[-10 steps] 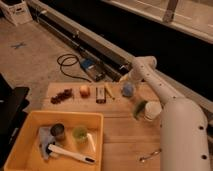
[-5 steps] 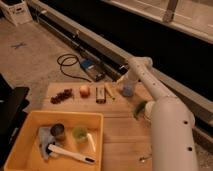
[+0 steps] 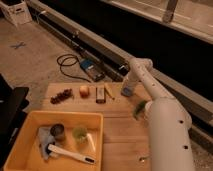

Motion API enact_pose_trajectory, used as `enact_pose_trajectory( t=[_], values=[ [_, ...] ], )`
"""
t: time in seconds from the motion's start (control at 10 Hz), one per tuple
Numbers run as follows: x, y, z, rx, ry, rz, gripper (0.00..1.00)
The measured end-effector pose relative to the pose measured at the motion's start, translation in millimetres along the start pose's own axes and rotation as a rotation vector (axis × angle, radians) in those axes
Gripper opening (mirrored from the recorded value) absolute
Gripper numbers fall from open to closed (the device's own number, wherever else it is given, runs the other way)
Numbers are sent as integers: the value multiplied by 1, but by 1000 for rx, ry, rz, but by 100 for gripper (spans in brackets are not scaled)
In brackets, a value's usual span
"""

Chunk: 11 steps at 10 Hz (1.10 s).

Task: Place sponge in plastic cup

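Small soft blue sponge (image 3: 128,93): mostly hidden beneath gripper (image 3: 127,89) at far edge of wooden table (image 3: 120,135); grip state indiscernible. 1 white arm (image 3: 146,82): elbow raised, wrist down.

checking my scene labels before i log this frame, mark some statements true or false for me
1. The plastic cup stands inside the yellow bin. True.
2. The gripper hovers over the yellow bin. False: it is low at the far side of the table, to the right of the dark brown bar.
3. The small orange fruit lies between the grapes and the dark brown bar. True.
4. The sponge is in the plastic cup. False: the blue sponge is on the table, right at the gripper.
5. The dark tin stands on the table beside the fruit. False: it is in the yellow bin, next to the plastic cup.
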Motion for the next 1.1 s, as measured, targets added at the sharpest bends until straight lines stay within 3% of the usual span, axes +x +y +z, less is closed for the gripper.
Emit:
enact_pose_trajectory(
  t=[0.2,0.3,0.5,0.8,1.1],
  values=[
    [-1,1,-1,-3,-4,0,5],
    [-2,-1,-4,0,5,-1,0],
    [-6,-12,-19,21,40,-19,0],
    [-21,-48,-79,75,107,-85,0],
    [-61,-81,-124,151,117,-180,0]
  ],
)
